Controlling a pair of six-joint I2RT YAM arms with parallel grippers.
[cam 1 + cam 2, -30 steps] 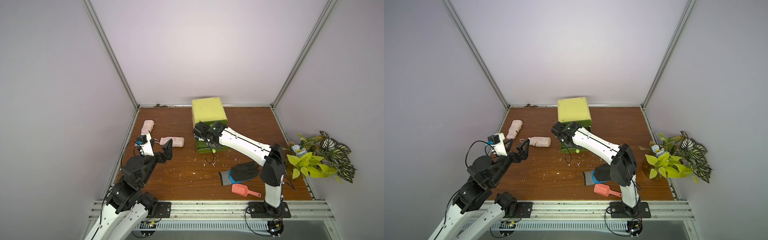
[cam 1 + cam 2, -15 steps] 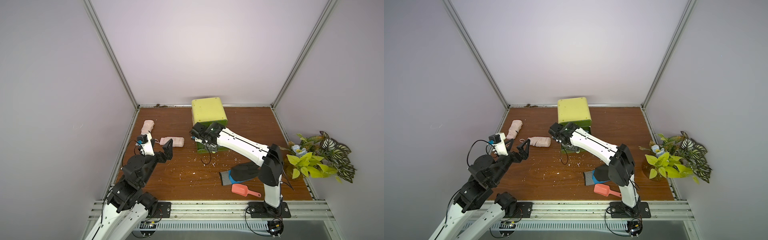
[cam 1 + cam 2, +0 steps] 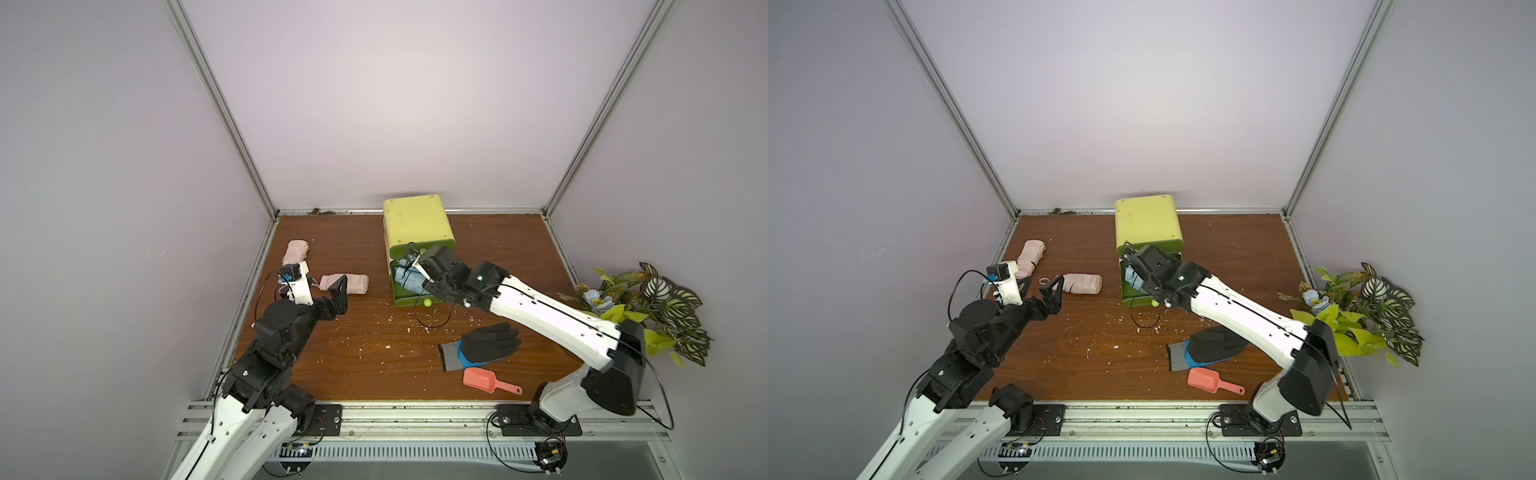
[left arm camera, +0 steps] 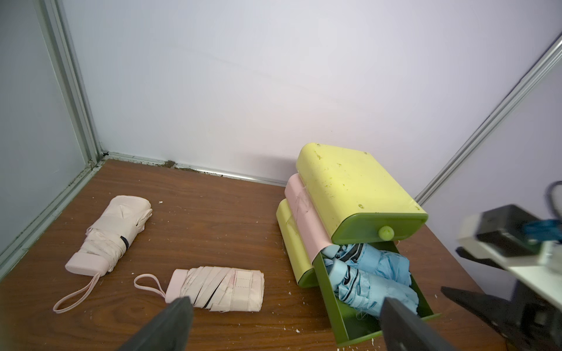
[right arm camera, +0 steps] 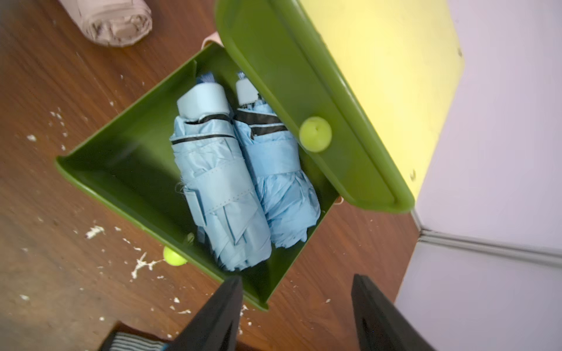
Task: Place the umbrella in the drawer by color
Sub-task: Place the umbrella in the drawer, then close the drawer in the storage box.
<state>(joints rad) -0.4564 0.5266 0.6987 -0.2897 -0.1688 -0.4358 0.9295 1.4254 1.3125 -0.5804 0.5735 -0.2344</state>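
Now, in the yellow drawer unit (image 3: 417, 224), the open green drawer (image 5: 121, 170) holds both blue umbrellas (image 5: 219, 182); the right gripper (image 5: 297, 278) has drawn back from it, jaws parted and empty. We judge blue sorted. Two pink umbrellas (image 4: 219, 288) lie on the table (image 3: 374, 365), the left gripper (image 4: 284, 301) spread wide near one.

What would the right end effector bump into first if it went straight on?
Probably the folded light-blue fabric umbrellas in the open green plastic drawer; depth is unclear.

Left fingers (image 4: 170, 325) spread wide, right fingers (image 5: 219, 316) parted, both empty.
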